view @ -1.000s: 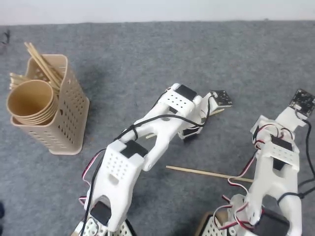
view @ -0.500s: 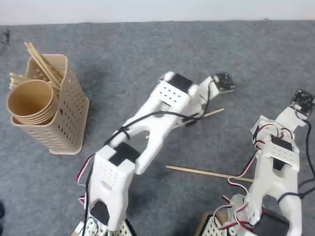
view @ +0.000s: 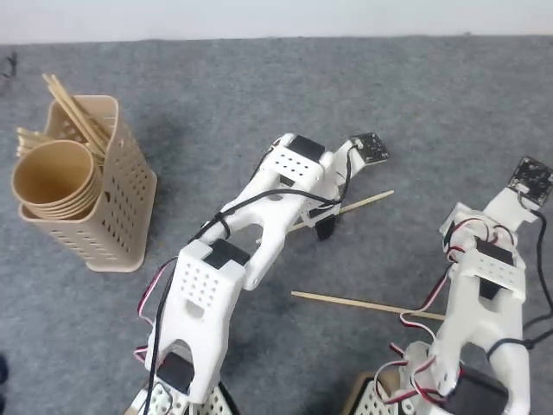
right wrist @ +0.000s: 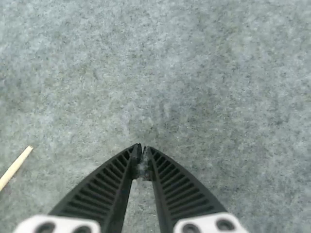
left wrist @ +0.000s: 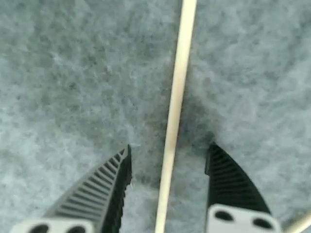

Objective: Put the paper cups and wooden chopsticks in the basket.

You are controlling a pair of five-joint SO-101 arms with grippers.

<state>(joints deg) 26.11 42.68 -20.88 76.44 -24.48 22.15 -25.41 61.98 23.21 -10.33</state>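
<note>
The left gripper (left wrist: 170,147), spread wide, straddles 1 chopstick (left wrist: 176,92) lying flat on the table (left wrist: 73,73) well apart from the basket (view: 121,199), so it should sink until both tips touch the table, keep the stick centred, then close squarely; the right gripper (right wrist: 142,148) rests closed, empty.

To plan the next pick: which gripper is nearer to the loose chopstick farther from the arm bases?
Left. The left gripper straddles the chopstick with open jaws. The right gripper is shut over bare carpet, apart from it.
</note>
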